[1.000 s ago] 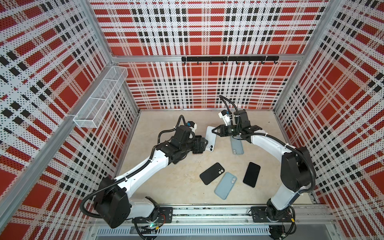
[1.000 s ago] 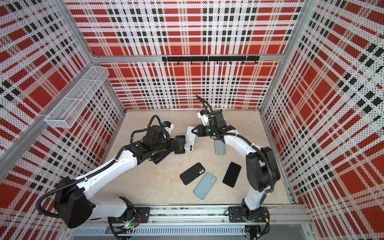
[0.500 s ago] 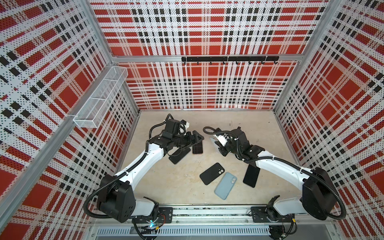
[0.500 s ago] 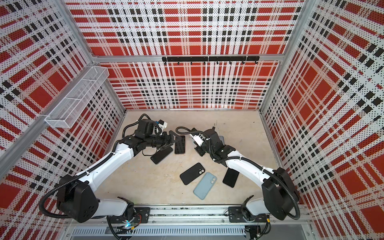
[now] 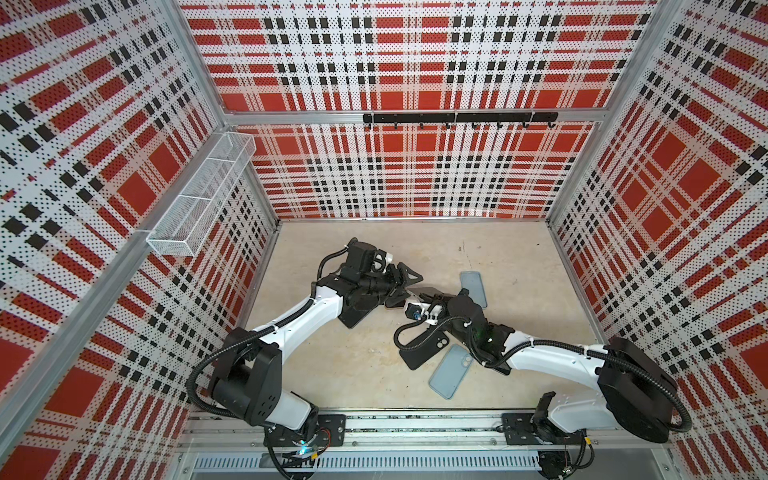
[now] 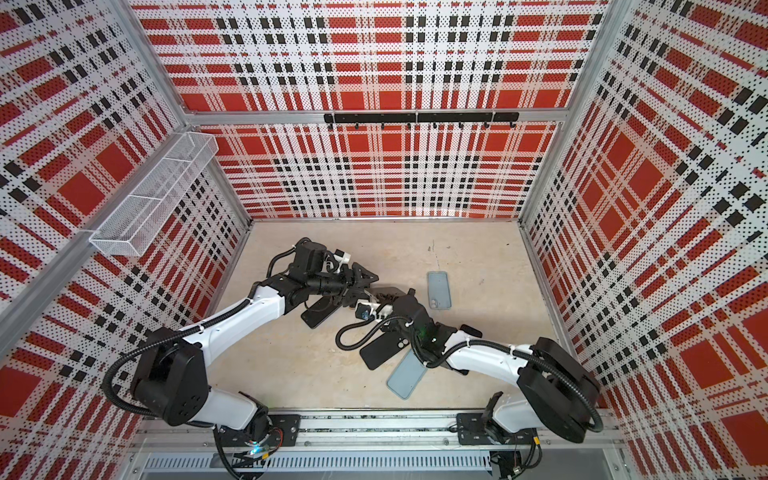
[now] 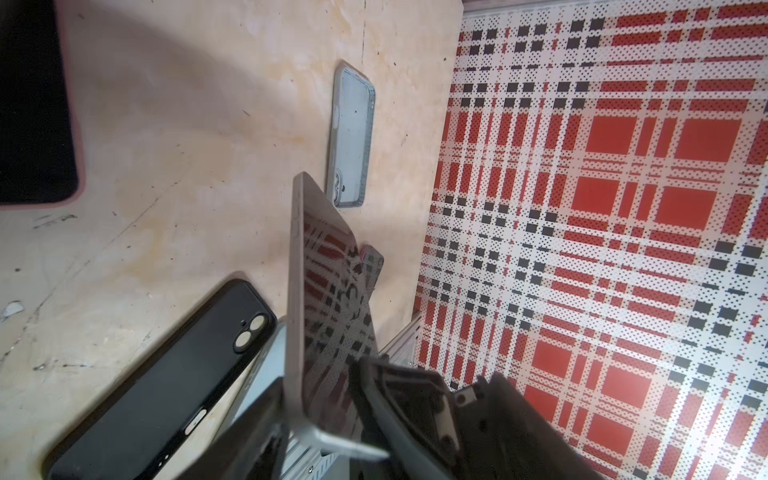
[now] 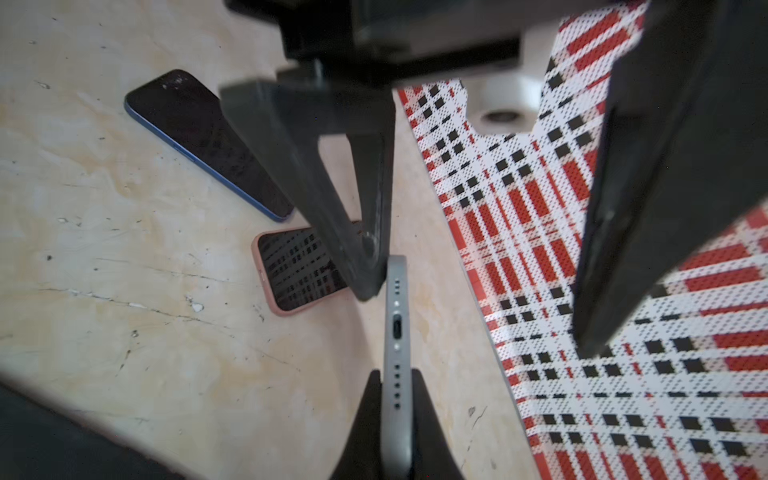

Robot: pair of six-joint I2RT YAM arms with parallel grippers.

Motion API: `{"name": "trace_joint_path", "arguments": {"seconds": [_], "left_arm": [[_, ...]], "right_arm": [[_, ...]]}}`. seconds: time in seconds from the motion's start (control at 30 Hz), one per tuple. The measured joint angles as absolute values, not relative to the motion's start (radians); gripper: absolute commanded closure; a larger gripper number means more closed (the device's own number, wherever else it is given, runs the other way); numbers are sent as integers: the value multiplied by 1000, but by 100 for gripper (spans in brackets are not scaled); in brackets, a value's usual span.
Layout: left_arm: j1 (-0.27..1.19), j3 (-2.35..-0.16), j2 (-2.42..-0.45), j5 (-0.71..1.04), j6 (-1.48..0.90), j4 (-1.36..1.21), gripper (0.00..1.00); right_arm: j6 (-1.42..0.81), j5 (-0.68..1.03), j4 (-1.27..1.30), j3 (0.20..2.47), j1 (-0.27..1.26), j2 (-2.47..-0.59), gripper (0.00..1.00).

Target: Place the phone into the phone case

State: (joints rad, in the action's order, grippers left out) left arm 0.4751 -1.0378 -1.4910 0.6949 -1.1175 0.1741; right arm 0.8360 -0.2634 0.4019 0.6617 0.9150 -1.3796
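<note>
My right gripper is shut on the grey phone and holds it on edge above the floor in the middle. My left gripper is open and straddles the phone's far end. One of its fingers touches the phone's side and the other finger stands well off it. An empty clear grey phone case lies open side up just behind the right gripper, also seen in the left wrist view.
A black case and a light blue case lie under the right forearm. A pink-cased phone and a blue phone lie under the left arm. Plaid walls enclose the floor; a wire basket hangs on the left wall.
The right gripper has come down and toward the middle with the phone. The right arm has swung lower and forward. The left jaws have narrowed around the phone's end.
</note>
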Motion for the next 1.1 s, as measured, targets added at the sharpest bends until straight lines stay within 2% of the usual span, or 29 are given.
{"name": "trace_joint_path", "arguments": {"seconds": [0.47,0.73,0.93,1.1], "left_arm": [[488,-1010,-1495,664,-1166,135,70],[481,-999,-1488,652,-1226,121,98],[477,-999,-1480,656,-1245,118,100],[468,-998,-1477,642,-1207,112,100]], "right_arm": [[966,-380,567,655,962,-1425,100],[1028,-422,626,653,989,-1468,100],[1037,-428,646,653,994,-1469,100],[1041,-406,606,653,994,-1449,65]]}}
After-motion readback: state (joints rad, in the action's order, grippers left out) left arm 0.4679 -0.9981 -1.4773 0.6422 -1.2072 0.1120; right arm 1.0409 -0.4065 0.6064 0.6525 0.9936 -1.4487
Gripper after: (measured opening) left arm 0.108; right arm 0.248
